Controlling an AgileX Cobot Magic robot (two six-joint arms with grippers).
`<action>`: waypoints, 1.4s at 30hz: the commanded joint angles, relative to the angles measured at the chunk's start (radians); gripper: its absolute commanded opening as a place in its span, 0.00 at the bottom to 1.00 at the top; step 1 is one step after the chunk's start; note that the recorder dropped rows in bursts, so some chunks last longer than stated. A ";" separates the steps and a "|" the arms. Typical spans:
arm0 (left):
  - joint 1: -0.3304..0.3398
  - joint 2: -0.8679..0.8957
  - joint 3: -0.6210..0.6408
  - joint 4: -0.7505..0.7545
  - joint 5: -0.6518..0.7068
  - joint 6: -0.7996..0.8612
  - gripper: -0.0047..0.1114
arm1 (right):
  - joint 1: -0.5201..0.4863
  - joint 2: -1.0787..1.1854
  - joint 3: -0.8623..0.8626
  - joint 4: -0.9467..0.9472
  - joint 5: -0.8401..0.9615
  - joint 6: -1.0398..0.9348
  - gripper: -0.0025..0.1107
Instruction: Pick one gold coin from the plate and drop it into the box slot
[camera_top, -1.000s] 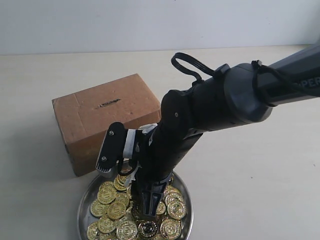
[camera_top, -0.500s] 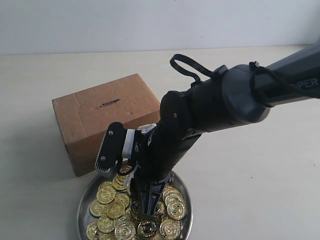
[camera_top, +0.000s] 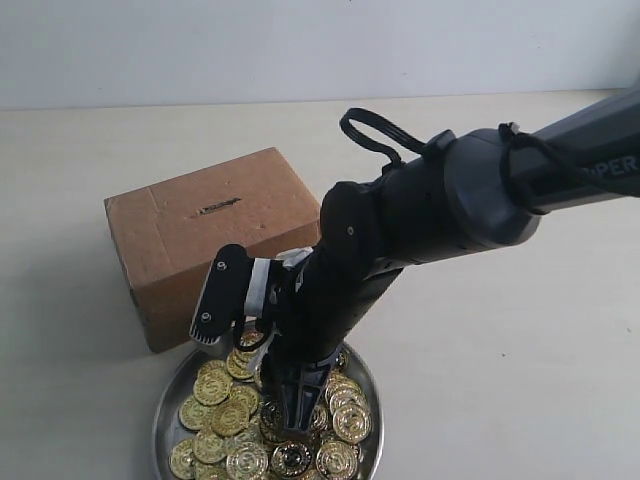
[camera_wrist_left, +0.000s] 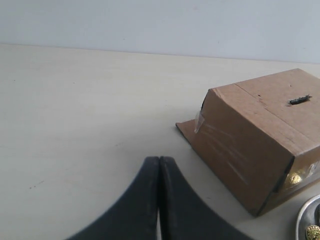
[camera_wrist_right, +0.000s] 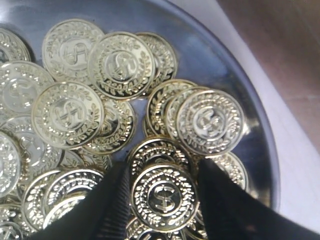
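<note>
Exterior view has the right gripper (camera_top: 293, 425) reaching down from the right side into the plate (camera_top: 160, 428), which sits on the table (camera_top: 500, 380) at the near edge, just in front of the box (camera_top: 170, 260) and close to its front face. The plate holds a loose heap of coins (camera_top: 215, 418), many overlapping. The box stands with its widest face up, and the slot (camera_top: 218, 208) is a short dark slit in that face, toward its far side, uncovered. Right wrist view shows the two dark fingers (camera_wrist_right: 117, 200) set either side of one coin (camera_wrist_right: 162, 197) that lies flat on top of others near the plate's middle; the jaws stand narrow, each finger at or almost at the coin's edge, and I cannot tell whether they press it. The coin rests on the heap, not lifted. Left wrist view shows the left gripper (camera_wrist_left: 159, 165) above the table with its fingers pressed together and nothing between them, apart from the box, whose taped side and slot face it, with a sliver of the plate beside the box's corner
</note>
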 joint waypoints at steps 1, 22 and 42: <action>-0.004 -0.005 -0.001 -0.003 -0.005 -0.001 0.04 | 0.001 -0.033 -0.003 -0.003 0.019 0.001 0.28; -0.004 -0.005 -0.001 -0.003 -0.005 -0.001 0.04 | 0.001 -0.260 -0.003 0.165 0.325 -0.036 0.28; -0.004 -0.005 -0.001 -0.603 -0.246 -0.252 0.04 | 0.001 -0.285 -0.003 0.217 0.419 -0.070 0.28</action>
